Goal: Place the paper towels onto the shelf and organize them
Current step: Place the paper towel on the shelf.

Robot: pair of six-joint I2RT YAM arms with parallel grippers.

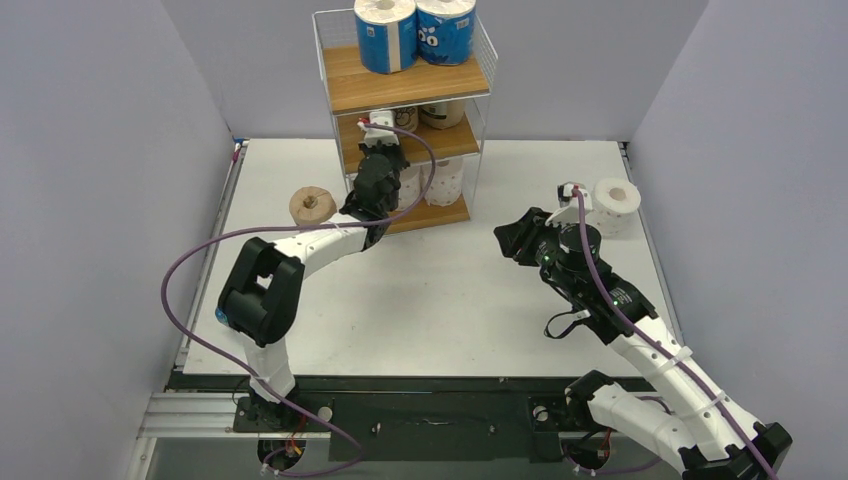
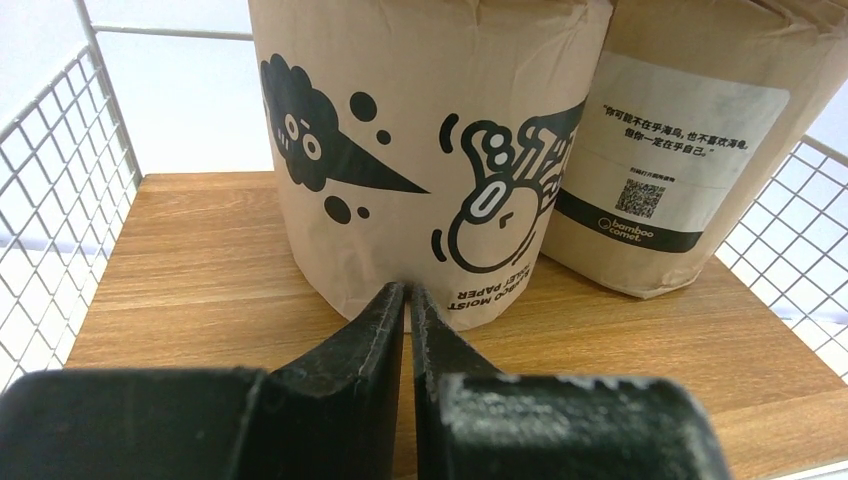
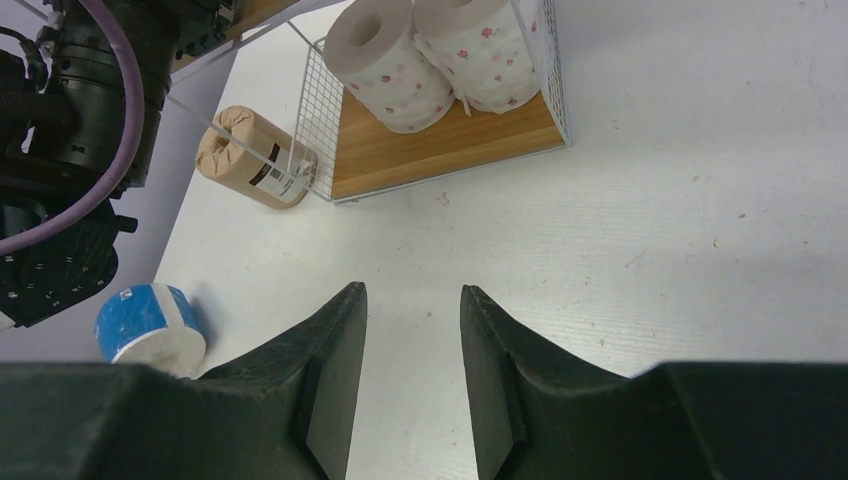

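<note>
The shelf (image 1: 400, 90) stands at the back centre. Two blue rolls (image 1: 385, 35) stand on its top board, two tan rolls (image 2: 420, 130) on the middle board, and two white rolls (image 3: 385, 60) on the bottom board. My left gripper (image 2: 407, 290) is shut and empty, reaching into the middle tier with its tips against the base of the nearer tan roll. A third tan roll (image 1: 312, 207) lies on the table left of the shelf. A white roll (image 1: 616, 203) stands at the right. My right gripper (image 3: 412, 290) is open and empty above the table.
A blue roll (image 3: 150, 325) lies on the table near the left arm, mostly hidden under that arm in the top view. The shelf's wire mesh sides (image 2: 50, 200) flank the left gripper. Grey walls enclose the white table (image 1: 430, 290).
</note>
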